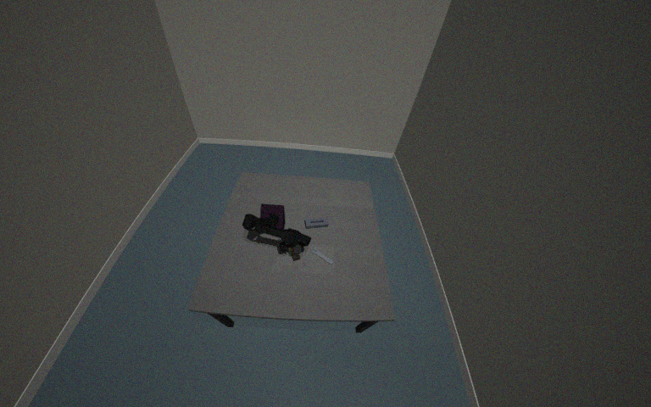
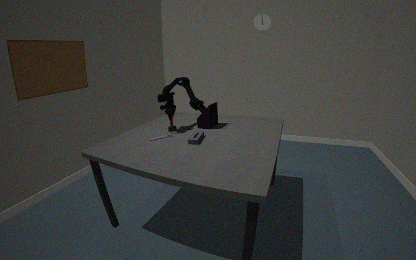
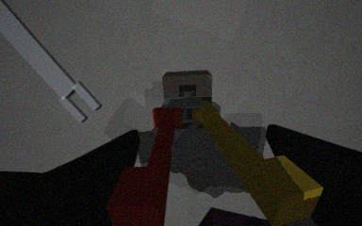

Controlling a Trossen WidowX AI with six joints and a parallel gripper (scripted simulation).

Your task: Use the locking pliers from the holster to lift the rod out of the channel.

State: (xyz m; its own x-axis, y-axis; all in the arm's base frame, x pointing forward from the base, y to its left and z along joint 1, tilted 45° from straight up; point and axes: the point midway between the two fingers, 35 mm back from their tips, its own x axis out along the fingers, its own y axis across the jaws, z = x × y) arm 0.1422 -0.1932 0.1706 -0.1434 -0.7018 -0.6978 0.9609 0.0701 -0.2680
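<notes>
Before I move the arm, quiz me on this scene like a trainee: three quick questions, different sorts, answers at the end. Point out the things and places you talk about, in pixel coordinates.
1. True or false: the gripper (image 1: pixel 291 248) (image 2: pixel 170 114) (image 3: pixel 203 133) is shut.
2. Fill in: the pliers (image 2: pixel 171 122) (image 3: pixel 162 146) have one yellow handle and one ____ handle.
3. Where does the wrench (image 1: pixel 322 256) (image 2: pixel 160 137) (image 3: pixel 38 52) lie?
A) in the holster
B) on the purple box
C) on the table (image 1: pixel 287 297) (image 2: pixel 214 165) (image 3: pixel 259 38)

Key: 1 false; 2 red; 3 C

1. The tabletop (image 1: pixel 336 197) (image 2: pixel 227 153) (image 3: pixel 283 61) looked matt and smooth.
2. The slotted block (image 1: pixel 316 223) (image 2: pixel 193 142) looked matt, like plastic.
3. The pliers' red and yellow handles (image 3: pixel 162 146) (image 3: pixel 236 151) looked like matt plastic.
4. The fork-ended tool (image 1: pixel 324 256) (image 2: pixel 160 137) (image 3: pixel 40 54) looked smooth.
</notes>
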